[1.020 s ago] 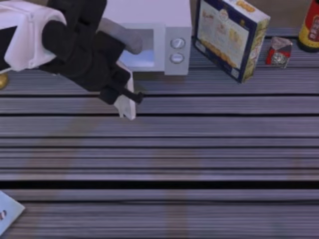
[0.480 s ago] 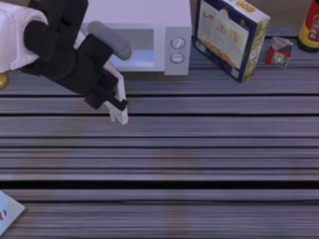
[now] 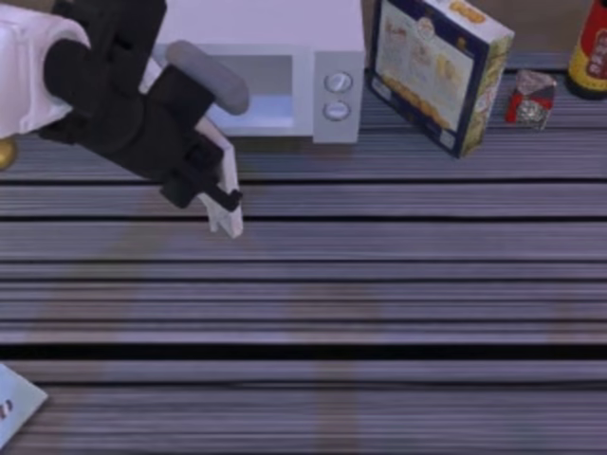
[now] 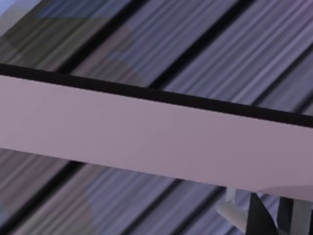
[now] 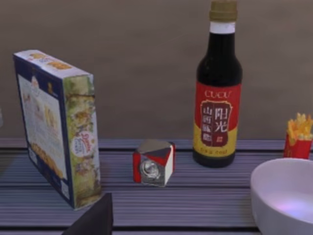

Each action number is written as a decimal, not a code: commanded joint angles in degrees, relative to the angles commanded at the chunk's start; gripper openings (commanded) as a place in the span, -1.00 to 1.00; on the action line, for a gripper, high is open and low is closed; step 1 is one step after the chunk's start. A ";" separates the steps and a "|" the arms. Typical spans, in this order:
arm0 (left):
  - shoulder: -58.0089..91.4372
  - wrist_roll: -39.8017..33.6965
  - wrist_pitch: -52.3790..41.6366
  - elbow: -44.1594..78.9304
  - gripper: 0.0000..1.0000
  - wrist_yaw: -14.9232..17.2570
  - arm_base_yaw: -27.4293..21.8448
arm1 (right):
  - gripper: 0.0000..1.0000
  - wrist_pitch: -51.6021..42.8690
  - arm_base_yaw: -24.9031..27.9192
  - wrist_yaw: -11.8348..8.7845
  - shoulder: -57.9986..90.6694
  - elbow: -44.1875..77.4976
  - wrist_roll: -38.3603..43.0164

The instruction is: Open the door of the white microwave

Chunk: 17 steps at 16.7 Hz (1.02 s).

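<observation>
**At the microwave's front, the door stood swung out**

At the back left of the table point(image 3: 379, 313), the left gripper point(image 3: 220, 190) was low in front of the white microwave point(image 3: 285, 38). The door point(image 3: 228, 185) stood beside its fingers, swung far out from the cavity, its free edge pointing toward the near side of the table. The fingers were at this edge and seemed closed on it, but the arm's black body hid the contact, so I cannot tell for sure. In the left wrist view the door point(image 4: 146, 132) was a pale band across the picture, very close.

To the right of the gripper were the two silver knobs point(image 3: 338, 95), then the cereal box point(image 3: 436, 71), a small red and silver cube point(image 3: 529, 98) and a dark sauce bottle point(image 3: 590, 57). The right wrist view showed a white bowl point(image 5: 283, 196) and red fries carton point(image 5: 298, 139) near the bottle point(image 5: 217, 93). Of the right gripper itself only a dark part was seen, at the bottom left.
</observation>
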 joint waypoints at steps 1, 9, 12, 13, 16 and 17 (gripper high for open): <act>0.00 0.00 0.00 0.00 -1.00 0.00 0.00 | 1.00 0.00 0.00 0.00 0.00 0.00 0.00; 0.00 0.00 0.00 0.00 -1.00 0.00 0.00 | 1.00 0.00 0.00 0.00 0.00 0.00 0.00; 0.00 0.00 0.00 0.00 -1.00 0.00 0.00 | 1.00 0.00 0.00 0.00 0.00 0.00 0.00; 0.00 0.00 0.00 0.00 -1.00 0.00 0.00 | 1.00 0.00 0.00 0.00 0.00 0.00 0.00; 0.16 0.08 -0.08 -0.18 -1.00 0.34 -0.10 | 1.00 0.00 0.00 0.00 0.00 0.00 0.00; 0.06 0.78 -0.25 -0.18 -1.00 0.66 0.17 | 1.00 0.00 0.00 0.00 0.00 0.00 0.00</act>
